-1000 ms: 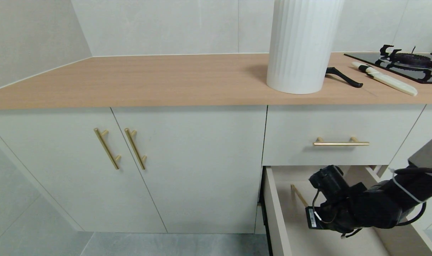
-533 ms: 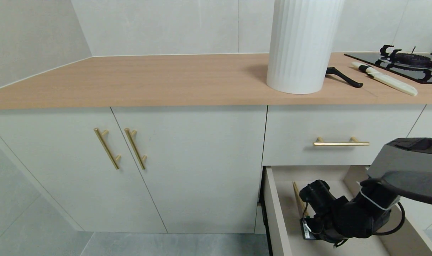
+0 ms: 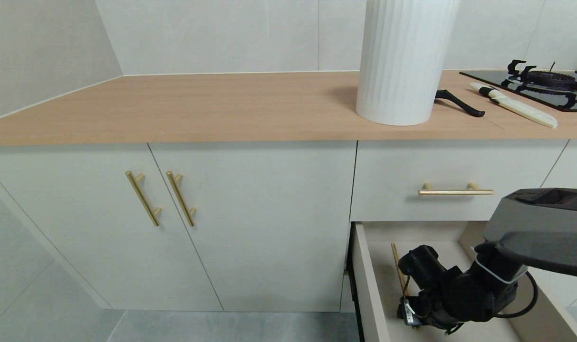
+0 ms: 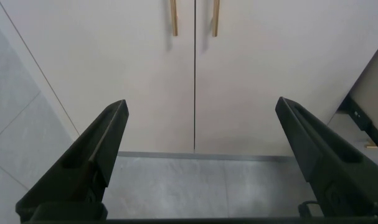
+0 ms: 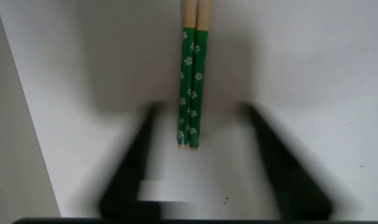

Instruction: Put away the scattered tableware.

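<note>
- My right gripper [image 5: 199, 112] is spread open, though blurred; the chopsticks [image 5: 192, 87] lie between its fingers on the drawer [image 5: 301, 62] floor, apparently not gripped.
- My left gripper [image 4: 200, 106] gapes wide, holding nothing.

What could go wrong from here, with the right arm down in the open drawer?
1. The right gripper sits low in the drawer, jaws open astride the chopsticks lying on its floor. A skewed pull-out might drag or scatter them.
2. The closed upper drawer has a handle jutting out above the arm. A steep lift could clip it.
</note>
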You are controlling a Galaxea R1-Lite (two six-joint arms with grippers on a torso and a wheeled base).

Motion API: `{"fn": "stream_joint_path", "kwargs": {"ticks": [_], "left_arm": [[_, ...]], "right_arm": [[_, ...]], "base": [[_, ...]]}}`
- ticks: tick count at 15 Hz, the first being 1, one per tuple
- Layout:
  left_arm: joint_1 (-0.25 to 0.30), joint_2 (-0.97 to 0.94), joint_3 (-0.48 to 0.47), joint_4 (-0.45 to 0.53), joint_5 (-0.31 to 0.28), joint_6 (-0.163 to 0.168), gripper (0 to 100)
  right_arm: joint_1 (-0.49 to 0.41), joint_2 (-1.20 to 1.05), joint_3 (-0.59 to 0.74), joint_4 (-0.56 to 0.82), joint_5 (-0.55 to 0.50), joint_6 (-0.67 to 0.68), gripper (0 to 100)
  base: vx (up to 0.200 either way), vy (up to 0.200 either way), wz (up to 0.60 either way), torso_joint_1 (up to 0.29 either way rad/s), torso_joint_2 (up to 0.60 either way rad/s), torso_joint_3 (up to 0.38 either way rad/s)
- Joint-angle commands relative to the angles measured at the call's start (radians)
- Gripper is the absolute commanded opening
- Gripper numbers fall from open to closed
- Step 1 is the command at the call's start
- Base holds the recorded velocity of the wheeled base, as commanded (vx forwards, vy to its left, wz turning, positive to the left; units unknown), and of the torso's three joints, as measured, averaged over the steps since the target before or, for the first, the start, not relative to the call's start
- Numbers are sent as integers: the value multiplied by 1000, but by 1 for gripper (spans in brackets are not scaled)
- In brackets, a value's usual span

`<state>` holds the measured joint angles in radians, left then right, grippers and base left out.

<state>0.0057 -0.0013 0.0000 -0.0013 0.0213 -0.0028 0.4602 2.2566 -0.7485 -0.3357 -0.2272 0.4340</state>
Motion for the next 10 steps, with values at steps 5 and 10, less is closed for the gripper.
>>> {"fn": "stream_joint_path", "kwargs": {"ticks": [5,10], "left_arm": [[0,1,0,0,0,0,100],[0,1,0,0,0,0,100]], "right_arm": [[15,-163,58,9,11,-15,100],[9,-657,-86,558,92,-64,100]], "base": [[0,0,0,0,0,0],[0,0,0,0,0,0]]}}
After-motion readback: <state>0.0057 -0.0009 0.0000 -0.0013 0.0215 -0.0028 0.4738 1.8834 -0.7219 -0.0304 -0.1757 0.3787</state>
